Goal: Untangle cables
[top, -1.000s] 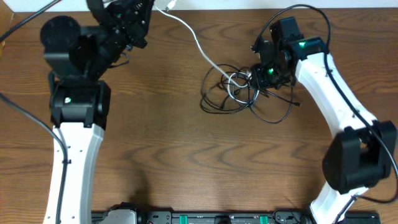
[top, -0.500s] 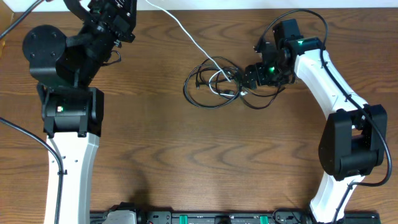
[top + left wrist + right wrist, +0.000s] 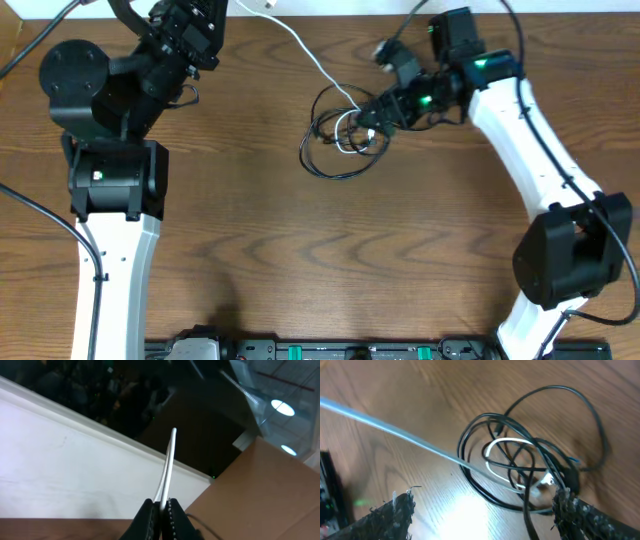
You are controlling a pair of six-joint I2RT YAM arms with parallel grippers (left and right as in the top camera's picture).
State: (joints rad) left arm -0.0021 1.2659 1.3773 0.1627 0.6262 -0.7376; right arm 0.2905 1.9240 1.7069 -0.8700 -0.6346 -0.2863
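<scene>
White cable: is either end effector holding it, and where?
Left end effector pinches the white cable near its free end, far from the tangle. Right end effector is open over the tangle, holding nothing.

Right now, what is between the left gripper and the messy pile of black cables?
Only the white cable. In the overhead view it runs from the shut left gripper across bare table into the black cables.

We see a wood-grain tabletop, a white strip along its far edge and a dark rail with green marks along its near edge. The left wrist view adds a brown cardboard panel and two round lights.
</scene>
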